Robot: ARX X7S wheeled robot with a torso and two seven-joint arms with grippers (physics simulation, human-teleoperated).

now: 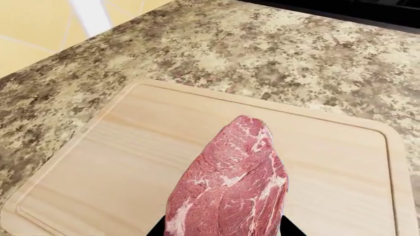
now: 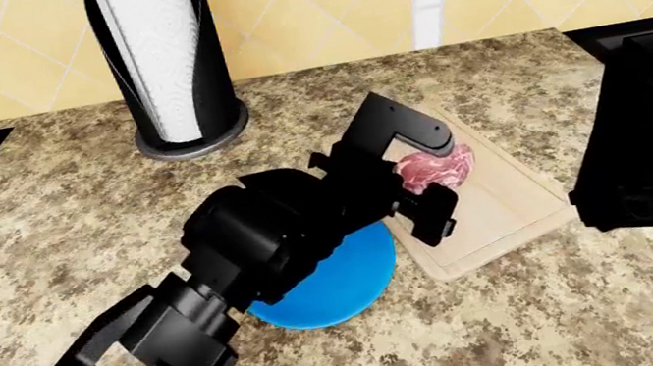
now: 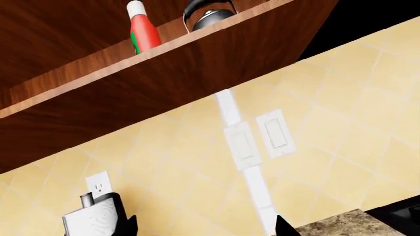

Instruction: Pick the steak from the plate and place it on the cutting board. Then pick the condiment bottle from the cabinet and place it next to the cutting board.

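the steak (image 2: pixel 437 167), judged soft and slippery, is gripped by the left jaws above the cutting board (image 2: pixel 505 203), at 2 o'clock from the plate (image 2: pixel 342 292); right jaws' state cannot be told.

Speckled granite surface (image 2: pixel 70 236). Black paper-towel holder (image 2: pixel 165 66) with white roll, upright near the yellow tiled backsplash (image 2: pixel 311 6). Wooden cabinet (image 3: pixel 151 78); dark kettle (image 3: pixel 208 15) inside. Wall switches (image 3: pixel 259 137); outlet (image 3: pixel 97 184).
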